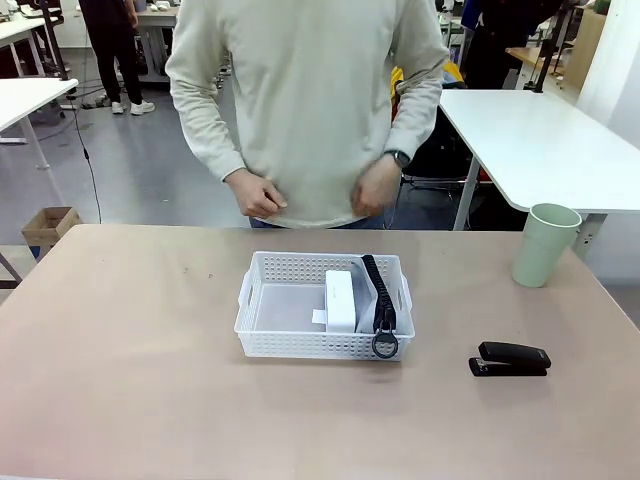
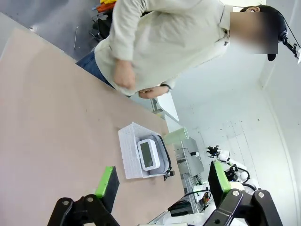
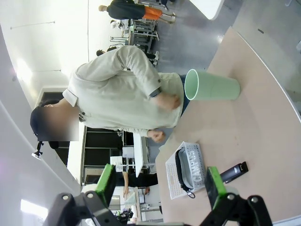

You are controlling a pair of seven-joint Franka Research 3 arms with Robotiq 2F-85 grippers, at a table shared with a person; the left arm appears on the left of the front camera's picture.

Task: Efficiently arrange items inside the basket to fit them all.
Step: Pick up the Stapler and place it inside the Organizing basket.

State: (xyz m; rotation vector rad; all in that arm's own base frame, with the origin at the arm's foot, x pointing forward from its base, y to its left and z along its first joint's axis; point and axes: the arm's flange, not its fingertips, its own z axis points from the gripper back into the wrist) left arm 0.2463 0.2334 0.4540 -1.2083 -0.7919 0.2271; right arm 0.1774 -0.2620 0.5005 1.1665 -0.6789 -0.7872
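The left gripper (image 2: 162,181) is hanging wide open, empty; in the middle of the table (image 1: 120,350) the latticed white basket (image 1: 300,346) is holding a boxy block (image 1: 340,300) beside a soft grey pouch (image 1: 378,295) standing on edge. Packing is looking half done: the black stapler (image 1: 510,359) and smooth green cup (image 1: 545,245), along the table's right edge, are needing the right gripper (image 3: 160,184), equally open and empty, next.

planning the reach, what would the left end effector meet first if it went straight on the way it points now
The left end effector would probably pass over the basket and meet the person across the table first; depth is unclear.
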